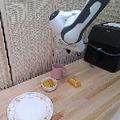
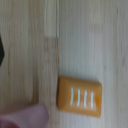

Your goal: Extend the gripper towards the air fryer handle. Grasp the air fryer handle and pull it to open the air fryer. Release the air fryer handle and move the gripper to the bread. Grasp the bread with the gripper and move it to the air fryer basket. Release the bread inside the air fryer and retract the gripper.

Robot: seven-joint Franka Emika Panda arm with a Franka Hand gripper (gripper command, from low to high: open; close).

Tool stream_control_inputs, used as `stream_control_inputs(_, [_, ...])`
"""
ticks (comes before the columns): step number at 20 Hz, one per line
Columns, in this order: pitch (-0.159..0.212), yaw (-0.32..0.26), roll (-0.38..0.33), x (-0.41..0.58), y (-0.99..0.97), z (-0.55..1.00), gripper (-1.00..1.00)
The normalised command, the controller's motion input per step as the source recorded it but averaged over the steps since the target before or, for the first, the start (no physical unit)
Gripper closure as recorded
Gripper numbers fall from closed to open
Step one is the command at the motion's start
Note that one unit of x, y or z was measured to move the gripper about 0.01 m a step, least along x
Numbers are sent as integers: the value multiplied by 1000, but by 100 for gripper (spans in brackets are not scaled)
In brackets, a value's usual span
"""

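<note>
**A:** What is on the table?

**B:** A pale wooden table (image 1: 97, 97) fills the lower part of the exterior view. On it, toward that view's right and at the back, stands the fryer (image 1: 106, 46), a big glossy black box. Its handle (image 1: 94, 55) shows as a dark bar on the front panel. The basket looks pushed in, flush with the body, though the picture is soft.

**A:** And the bread?

**B:** The bread (image 1: 74, 82) is a small golden-brown stick lying flat on the wood, near the middle of the table. A pink mug (image 1: 58, 71) stands just beside it, toward the exterior view's left. In front of the mug sits a small white bowl (image 1: 49, 84) with yellow chunks in it. A large patterned plate (image 1: 30, 108) lies nearer the camera, on the exterior view's left.

**A:** Where is the arm?

**B:** The white arm (image 1: 77, 22) reaches in from the upper right and bends down above the mug and bread. The gripper (image 1: 78, 49) hangs above the bread, apart from it. Its fingers are apart.

**A:** What does the wrist view show?

**B:** It looks straight down on the bread (image 2: 80, 96), orange-brown with four pale stripes, lying on wood planks. A blurred pink edge of the mug (image 2: 22, 117) sits near it.
</note>
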Motion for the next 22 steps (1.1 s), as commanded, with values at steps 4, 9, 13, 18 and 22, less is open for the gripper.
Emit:
stream_control_inputs(4, [-147, 31, -247, 0, -624, 0, -100])
stream_control_inputs(9, [-133, 78, -156, -6, -671, -2, -100])
stream_control_inputs(13, [-85, 72, -70, -64, -696, -70, -100])
stream_control_inputs(18, [-51, 57, -17, -87, -669, -144, -100])
stream_control_inputs(22, [-2, 59, 0, -3, -676, -65, -100])
